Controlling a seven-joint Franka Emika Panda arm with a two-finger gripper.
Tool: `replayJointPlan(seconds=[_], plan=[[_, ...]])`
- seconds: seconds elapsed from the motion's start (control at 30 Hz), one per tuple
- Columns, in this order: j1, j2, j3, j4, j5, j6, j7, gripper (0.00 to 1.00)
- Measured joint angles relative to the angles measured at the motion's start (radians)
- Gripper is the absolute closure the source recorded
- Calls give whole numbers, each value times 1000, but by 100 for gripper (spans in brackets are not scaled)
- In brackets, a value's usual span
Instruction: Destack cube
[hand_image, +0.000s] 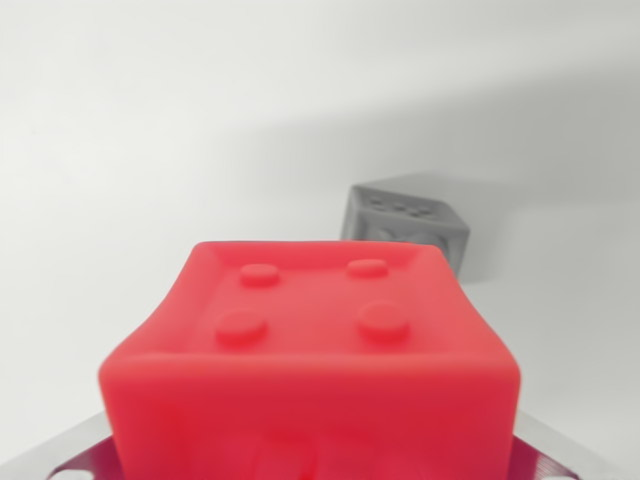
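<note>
You see the white desk (120, 150) filling most of the wrist view. The red cube (310, 360) sits close at the bottom, apparently grasped by the hand, though its fingers are hidden, so you cannot tell. The grey cube (408, 228) stands apart behind it; destacking looks largely done, placing remains.

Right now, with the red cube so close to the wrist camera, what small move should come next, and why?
Probably lower it straight down onto the white surface. The red cube fills the lower frame, seemingly carried, and the grey cube sits apart behind it, so the place looks free. The end effector's fingers are not visible, so I cannot confirm the grip.
</note>
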Motion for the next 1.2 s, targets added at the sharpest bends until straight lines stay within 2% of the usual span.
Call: replayJointPlan(seconds=[0.73,1.2], plan=[[39,85,42,48,35,33,-90,100],[52,142,78,87,50,52,-146,100]])
